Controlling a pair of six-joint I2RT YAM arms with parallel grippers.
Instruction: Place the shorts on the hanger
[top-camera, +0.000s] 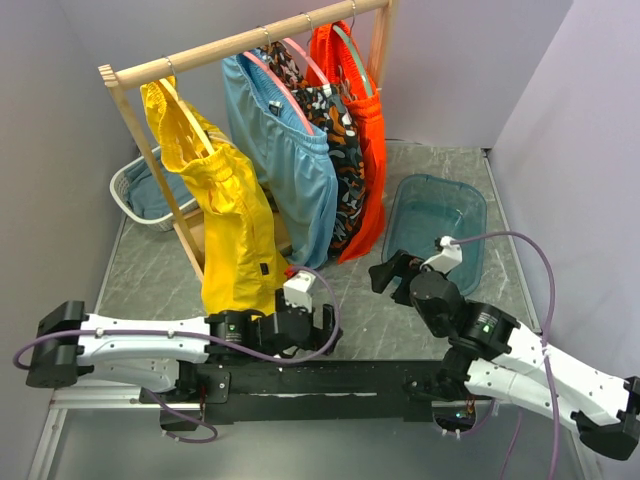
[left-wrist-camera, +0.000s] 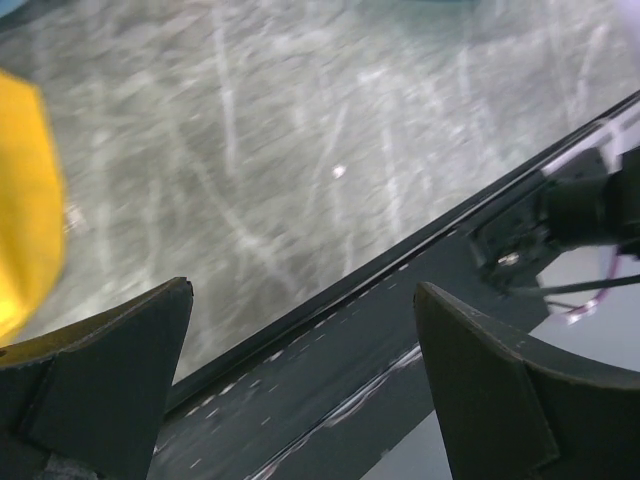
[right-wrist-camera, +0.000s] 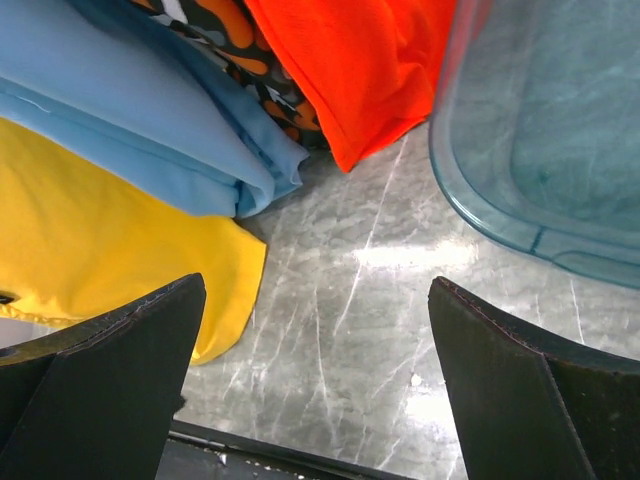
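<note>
Yellow shorts (top-camera: 235, 235) hang on the wooden hanger (top-camera: 192, 112) at the rack's (top-camera: 250, 40) left end. Our left gripper (top-camera: 325, 330) & right gripper (top-camera: 388, 272) gape wide, nothing held. Risk: the left one's just beside the hem, so a careless swing could snag the fabric & drag it off.

Grey marbled stone-look tabletop (top-camera: 390, 325), glossy, with soft white glare patches. Plain pale lilac-grey walls (top-camera: 470, 60) close it in on three sides. Light-wood garment rack (top-camera: 230, 45) stands at back left. Black metal mounting rail (top-camera: 330, 378) runs along the near edge.
</note>
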